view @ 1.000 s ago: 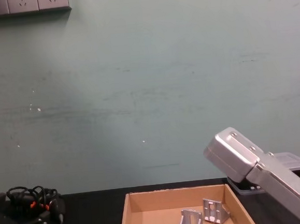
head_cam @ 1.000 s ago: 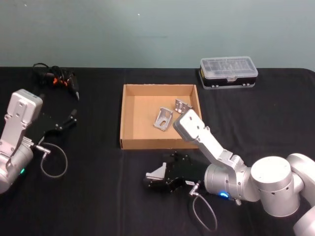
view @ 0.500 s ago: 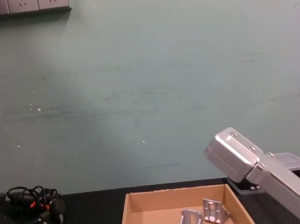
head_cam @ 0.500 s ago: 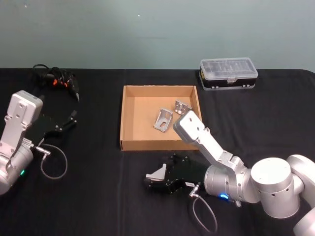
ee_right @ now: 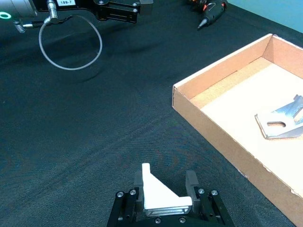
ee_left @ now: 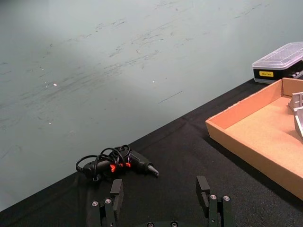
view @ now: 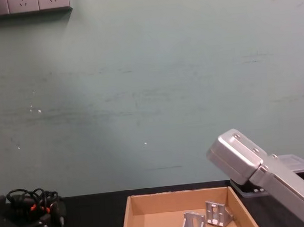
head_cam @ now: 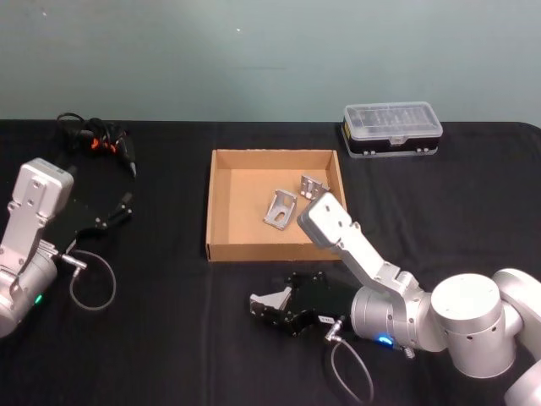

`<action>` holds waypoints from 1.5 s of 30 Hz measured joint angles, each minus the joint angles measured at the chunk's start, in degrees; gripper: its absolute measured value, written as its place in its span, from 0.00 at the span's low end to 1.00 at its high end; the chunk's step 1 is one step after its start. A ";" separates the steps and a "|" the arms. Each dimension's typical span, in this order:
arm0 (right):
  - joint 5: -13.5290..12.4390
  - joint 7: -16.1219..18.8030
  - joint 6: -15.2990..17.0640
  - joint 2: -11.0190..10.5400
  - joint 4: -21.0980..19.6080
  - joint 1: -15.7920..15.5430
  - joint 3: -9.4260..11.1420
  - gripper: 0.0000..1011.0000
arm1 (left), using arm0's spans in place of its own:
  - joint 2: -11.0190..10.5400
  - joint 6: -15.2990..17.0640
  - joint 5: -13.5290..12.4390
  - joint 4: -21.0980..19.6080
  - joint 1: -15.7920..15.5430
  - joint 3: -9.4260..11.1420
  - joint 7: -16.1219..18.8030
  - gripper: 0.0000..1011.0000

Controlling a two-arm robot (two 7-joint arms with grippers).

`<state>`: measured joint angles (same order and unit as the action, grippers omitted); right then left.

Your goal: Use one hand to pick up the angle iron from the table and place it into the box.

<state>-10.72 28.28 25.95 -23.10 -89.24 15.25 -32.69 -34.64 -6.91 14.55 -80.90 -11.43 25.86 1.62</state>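
Angle iron (ee_right: 158,195) is gripped by right hand (head_cam: 275,309) at box's (head_cam: 275,249) 6 o'clock; left hand (ee_left: 162,196) spread wide, parked over tabletop (head_cam: 169,338).

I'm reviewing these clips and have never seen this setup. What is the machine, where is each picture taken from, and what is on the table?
It is a robot with two silver arms ending in black grippers. One camera looks down from its head, one looks forward from its chest, and one sits on each wrist. On the black table stands an open cardboard box with two metal angle irons inside. The right gripper, just in front of the box, is shut on a third angle iron. The left gripper is open and idle at the left side. A black plastic case and a corded tool lie farther back.
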 joint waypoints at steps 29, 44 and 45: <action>-0.54 -0.69 -1.84 -0.53 -2.10 -0.97 0.64 0.53 | 0.00 0.00 0.00 0.00 0.00 0.00 0.00 1.00; -4.12 -2.75 -3.04 0.03 -4.48 -0.65 4.44 0.53 | 0.00 0.00 0.00 0.00 0.00 0.00 0.00 1.00; -4.25 -2.82 -3.08 0.14 -4.27 -0.40 4.51 0.53 | 0.00 0.00 0.00 0.00 0.00 0.00 0.00 1.00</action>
<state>-14.97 25.46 22.87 -22.96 -93.51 14.85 -28.17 -34.64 -6.91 14.55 -80.90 -11.43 25.86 1.62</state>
